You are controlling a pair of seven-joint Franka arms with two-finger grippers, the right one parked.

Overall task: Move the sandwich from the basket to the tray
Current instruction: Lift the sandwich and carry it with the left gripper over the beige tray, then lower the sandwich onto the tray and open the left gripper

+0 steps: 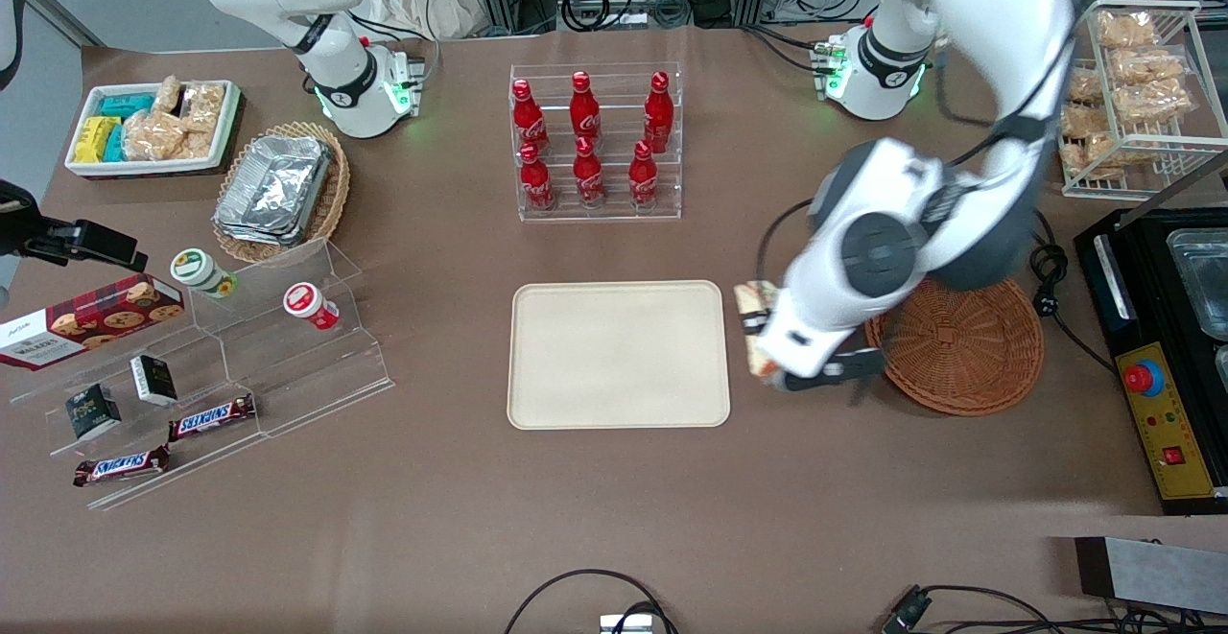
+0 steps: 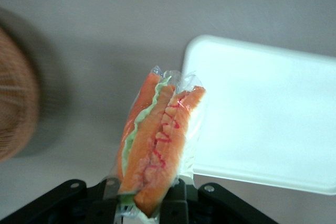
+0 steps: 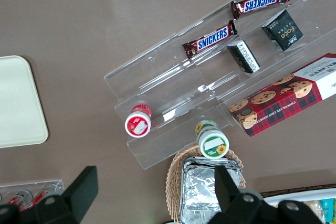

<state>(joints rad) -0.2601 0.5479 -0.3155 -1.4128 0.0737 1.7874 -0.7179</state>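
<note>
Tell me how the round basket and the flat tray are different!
The basket is round, woven and reddish-brown; the tray is a smooth, cream rectangle with rounded corners. The basket lies partly under the robot arm; the tray is in the open. Both are empty, because the gripper holds the sandwich in the air between them.

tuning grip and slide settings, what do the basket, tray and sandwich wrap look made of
Basket: woven wicker, reddish-brown, matte, with a visible radial weave.
Tray: probably plastic, smooth cream surface with moulded rounded corners.
Sandwich, held in the gripper between basket and tray: thin clear film, glossy and crinkled at the top.
</note>
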